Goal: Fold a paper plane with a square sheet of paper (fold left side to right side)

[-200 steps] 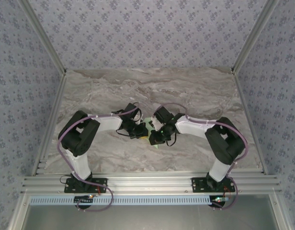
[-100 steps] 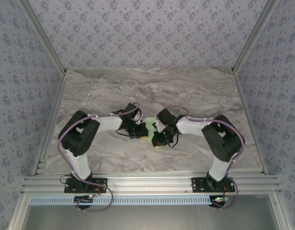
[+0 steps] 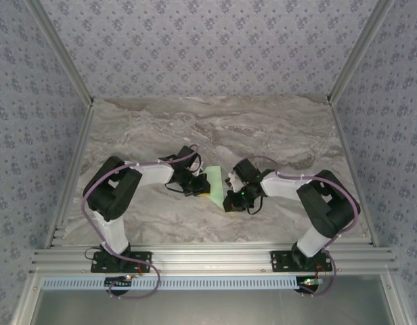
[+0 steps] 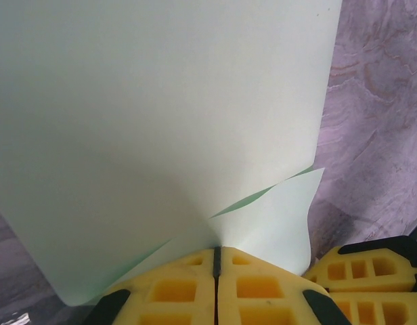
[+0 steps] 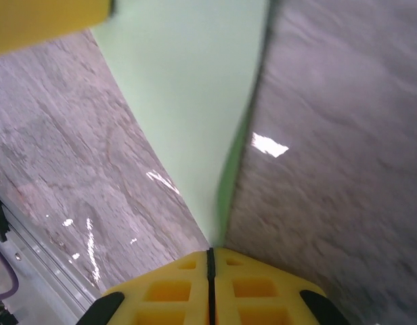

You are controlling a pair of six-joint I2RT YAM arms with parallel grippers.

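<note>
The square sheet of pale green paper lies partly lifted between the two grippers at the middle of the marble table. My left gripper is shut on its near edge, and the sheet curves up and away from the jaws, folded over itself. My right gripper is shut on a tapering corner of the paper, which stretches away from the jaws. In the top view the left gripper sits at the paper's left and the right gripper at its near right.
The marble tabletop stretches behind the arms, bounded by aluminium rails at the near edge and patterned walls at the sides. The right gripper's yellow fingers appear close beside the left gripper.
My right arm has swung right and toward the near edge with its paper corner, uncovering more of the green sheet. The left arm has stayed put.
</note>
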